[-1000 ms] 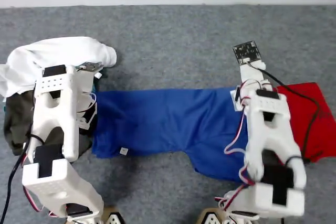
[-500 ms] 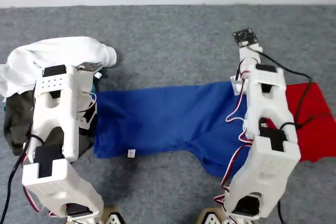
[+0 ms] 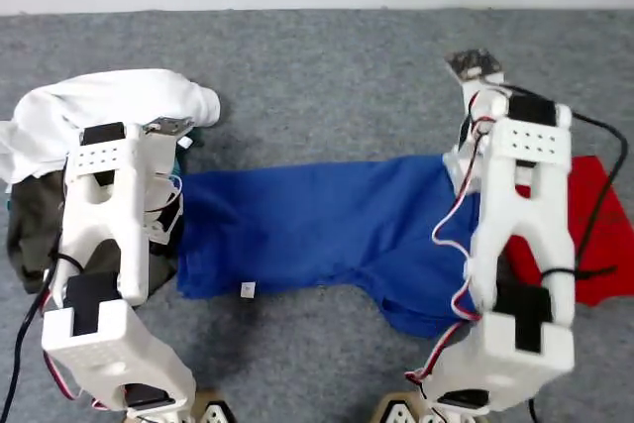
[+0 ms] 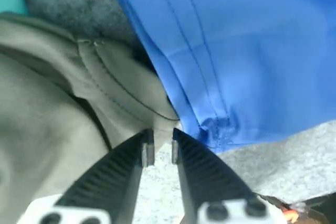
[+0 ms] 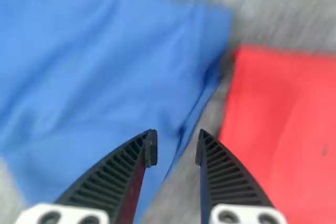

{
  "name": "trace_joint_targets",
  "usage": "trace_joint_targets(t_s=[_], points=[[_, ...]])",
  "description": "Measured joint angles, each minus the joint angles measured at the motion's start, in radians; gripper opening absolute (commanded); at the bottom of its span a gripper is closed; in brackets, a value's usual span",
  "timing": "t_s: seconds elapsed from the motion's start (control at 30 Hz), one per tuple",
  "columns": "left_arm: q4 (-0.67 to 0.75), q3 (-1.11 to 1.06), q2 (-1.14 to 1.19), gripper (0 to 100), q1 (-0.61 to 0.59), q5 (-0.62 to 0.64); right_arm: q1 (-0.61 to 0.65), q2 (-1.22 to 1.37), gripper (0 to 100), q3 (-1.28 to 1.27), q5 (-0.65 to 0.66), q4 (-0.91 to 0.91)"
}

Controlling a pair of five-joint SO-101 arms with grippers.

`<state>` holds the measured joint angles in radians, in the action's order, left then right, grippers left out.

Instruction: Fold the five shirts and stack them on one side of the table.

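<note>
Blue shirt (image 3: 317, 230): lies spread lengthwise across the middle of the grey desk (image 3: 327, 76), partly folded, with a lower flap sagging toward 5 o'clock. The cloth looks soft, light and limp. It will likely drape and slide rather than keep a crease, so a pinch at a hemmed corner or seam should hold better than one at mid-panel. Red shirt (image 3: 597, 235): flat at 3 o'clock, its edge just beside the blue one. White shirt (image 3: 109, 106): bunched at 10 o'clock. Olive shirt (image 3: 25, 225): crumpled at 9 o'clock, under the left arm. Left gripper (image 4: 160, 145): jaws only a narrow gap apart and holding nothing, with the tips over the olive hem right beside the blue shirt's stitched corner. Right gripper (image 5: 174, 148): jaws moderately apart and empty, poised above the blue shirt's 3 o'clock edge, close to the strip of desk that separates it from the red cloth.
</note>
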<state>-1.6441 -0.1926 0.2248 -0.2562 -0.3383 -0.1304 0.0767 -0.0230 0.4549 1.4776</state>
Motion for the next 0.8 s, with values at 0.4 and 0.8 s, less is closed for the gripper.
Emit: trace_joint_targets(t_s=[0.4, 0.8], points=[[-0.071, 0.0, 0.0, 7, 0.072, 0.0, -0.061, -0.493, 2.3, -0.594, 0.031, -0.048], [-0.071, -0.032, 0.0, 7, 0.361, 0.0, -0.236, -0.508, 2.3, -0.784, 0.118, -0.169]])
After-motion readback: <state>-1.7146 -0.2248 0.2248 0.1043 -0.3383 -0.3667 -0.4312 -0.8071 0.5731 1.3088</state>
